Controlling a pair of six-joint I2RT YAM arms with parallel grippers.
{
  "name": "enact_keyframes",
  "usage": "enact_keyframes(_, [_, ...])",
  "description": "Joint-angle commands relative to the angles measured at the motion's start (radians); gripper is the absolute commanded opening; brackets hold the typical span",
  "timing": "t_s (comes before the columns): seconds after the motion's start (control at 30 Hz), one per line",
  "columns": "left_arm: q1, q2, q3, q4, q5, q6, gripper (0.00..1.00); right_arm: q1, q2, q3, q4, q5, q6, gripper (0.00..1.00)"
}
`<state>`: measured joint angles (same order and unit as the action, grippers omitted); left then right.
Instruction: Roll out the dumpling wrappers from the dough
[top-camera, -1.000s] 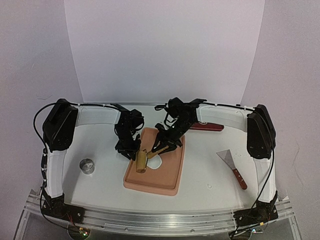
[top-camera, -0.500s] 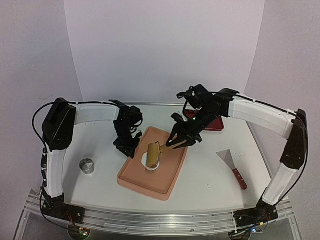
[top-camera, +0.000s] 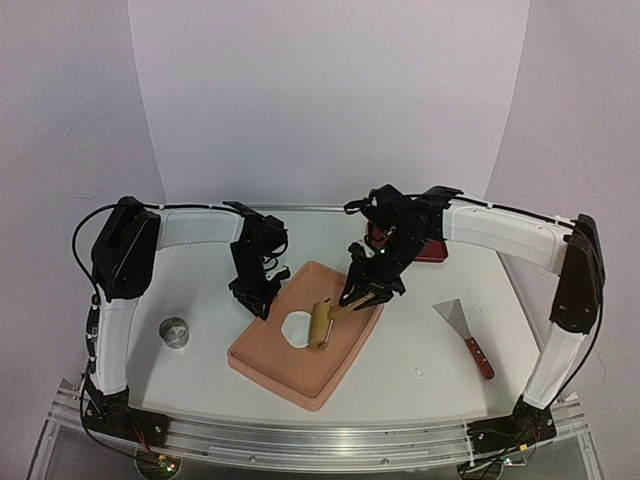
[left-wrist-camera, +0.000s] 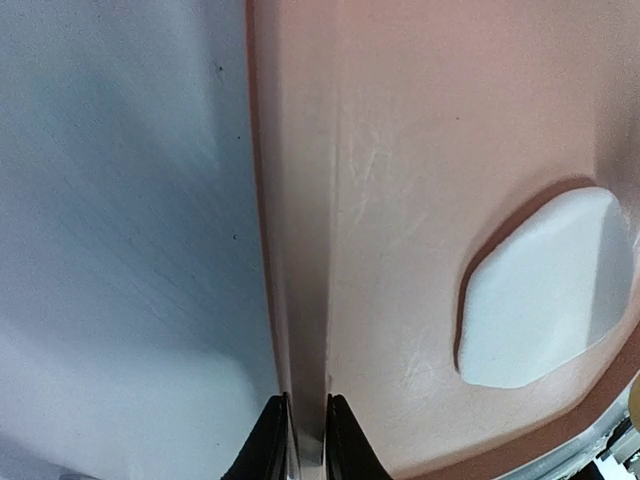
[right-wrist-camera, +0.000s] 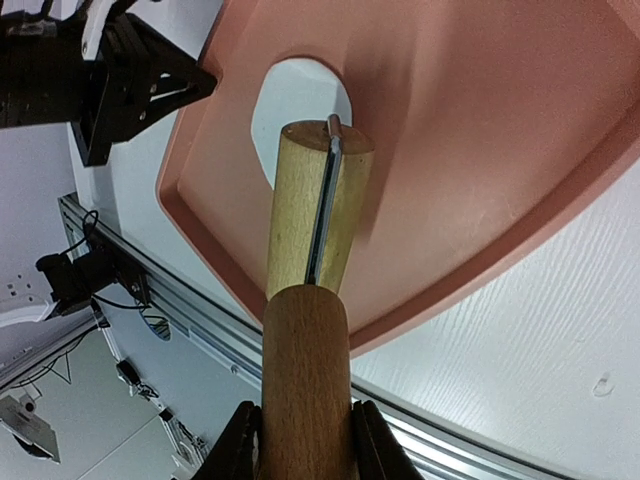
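White desk against a plain pale backdrop; arm bases sit at the near edge.

- Salmon-pink tray (top-camera: 330, 372) lies mid-desk, skewed, with one corner toward the near edge.
- The dough (top-camera: 296, 326) is a flattened white patch with an irregular rounded outline, on the tray floor left of the tray's middle.
- Right end effector (top-camera: 362, 293) is clamped on the handle of the rolling pin (top-camera: 322, 323), its fingers snug on either side of the wood.
- The roller's long axis runs roughly near-to-far in the overhead view. The handle angles back and right to the wrist.
- Key relation: the dough lies beyond the roller, on the side away from the right end effector and toward the left arm. In the right wrist view the roller's far end overlaps the dough's edge. Cannot tell whether it presses on the dough or hangs just above.
- Judgement: the stroke has to travel leftward across the patch, so the right arm does the work.
- Left end effector (top-camera: 262, 300) is nearly closed, pinching the tray's left rim, one finger on each side of the lip. It is near the dough but apart from it, and it appears to be steadying the tray.
- Obstruction risk: the left fingers stand in the line of a long leftward stroke.
- Other items: a small metal ring (top-camera: 175, 332) sits left on the desk, well apart. A scraper (top-camera: 465, 335) lies to the right. A red object (top-camera: 425, 252) lies behind the right arm, too hidden to name.
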<state>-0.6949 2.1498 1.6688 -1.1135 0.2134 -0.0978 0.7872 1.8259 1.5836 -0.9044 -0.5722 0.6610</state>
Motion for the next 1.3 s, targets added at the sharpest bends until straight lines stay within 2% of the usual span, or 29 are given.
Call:
enact_keyframes(0.0, [0.000,0.002,0.035,-0.012,-0.013,0.021,0.15,0.006,0.079,0.127,0.021,-0.004,0.014,0.00])
enact_keyframes(0.23, [-0.001,-0.005,0.025,-0.009,-0.019,0.003,0.16,0.006,0.187,0.192,0.005,-0.021,0.001,0.00])
enact_keyframes(0.47, [0.000,-0.058,0.054,-0.041,-0.003,-0.068,0.46,0.006,0.176,0.108,-0.006,-0.019,-0.032,0.00])
enact_keyframes(0.6, [-0.002,-0.134,-0.017,-0.018,0.021,-0.141,0.52,0.004,0.179,0.073,-0.005,-0.013,-0.041,0.00])
enact_keyframes(0.83, [-0.008,-0.246,-0.211,0.065,0.103,-0.216,0.49,0.000,0.179,0.026,-0.005,0.004,-0.045,0.00])
enact_keyframes(0.97, [-0.023,-0.259,-0.261,0.109,0.135,-0.244,0.45,-0.004,0.179,0.010,-0.004,0.005,-0.048,0.00])
enact_keyframes(1.13, [-0.028,-0.234,-0.277,0.112,0.086,-0.264,0.37,-0.008,0.174,0.001,-0.005,0.009,-0.046,0.00])
enact_keyframes(1.27, [-0.029,-0.236,-0.289,0.104,0.037,-0.272,0.37,-0.008,0.164,-0.015,-0.005,0.012,-0.045,0.00])
